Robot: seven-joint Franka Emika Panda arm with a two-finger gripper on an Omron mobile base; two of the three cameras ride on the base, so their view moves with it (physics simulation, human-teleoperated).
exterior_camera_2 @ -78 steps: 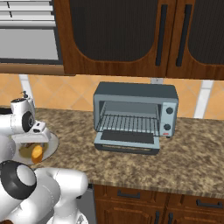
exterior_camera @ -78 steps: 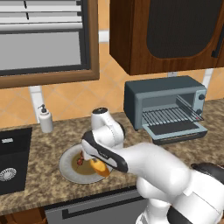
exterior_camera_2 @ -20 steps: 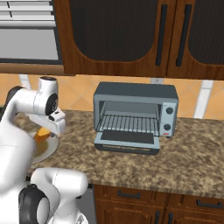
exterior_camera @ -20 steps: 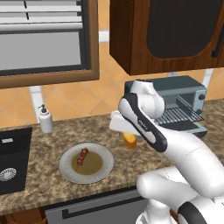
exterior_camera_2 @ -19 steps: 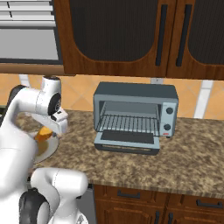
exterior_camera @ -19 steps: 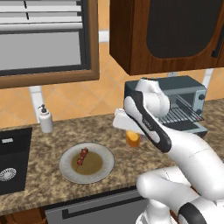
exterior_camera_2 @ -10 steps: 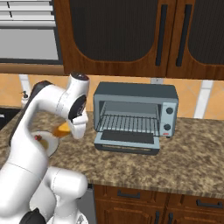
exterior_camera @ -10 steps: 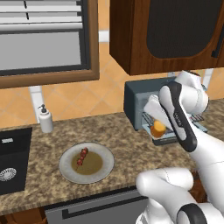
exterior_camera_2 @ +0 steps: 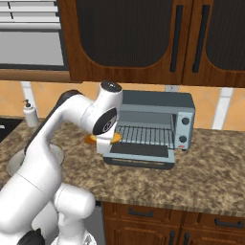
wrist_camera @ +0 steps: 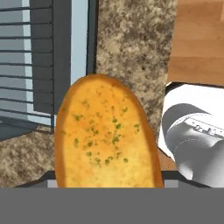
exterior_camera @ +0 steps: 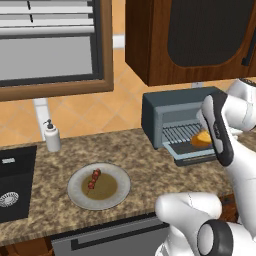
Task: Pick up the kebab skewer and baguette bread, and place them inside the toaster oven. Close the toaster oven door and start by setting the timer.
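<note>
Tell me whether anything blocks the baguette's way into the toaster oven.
Nothing visible does. The baguette bread, held in the gripper, hangs at the front of the toaster oven, whose door lies dropped open, baring the wire rack.

One baguette bread point(wrist_camera: 105, 135), one kebab skewer point(exterior_camera: 93, 179), one plate point(exterior_camera: 76, 192).

You have a speckled brown stone bench point(exterior_camera: 145, 167). Grey round plate point(exterior_camera: 120, 189) near its front edge, left of centre. White soap dispenser point(exterior_camera: 51, 136) at the back edge. Black sink point(exterior_camera: 12, 182) at the left end. Dark wood cabinets point(exterior_camera_2: 143, 38) overhead.
</note>
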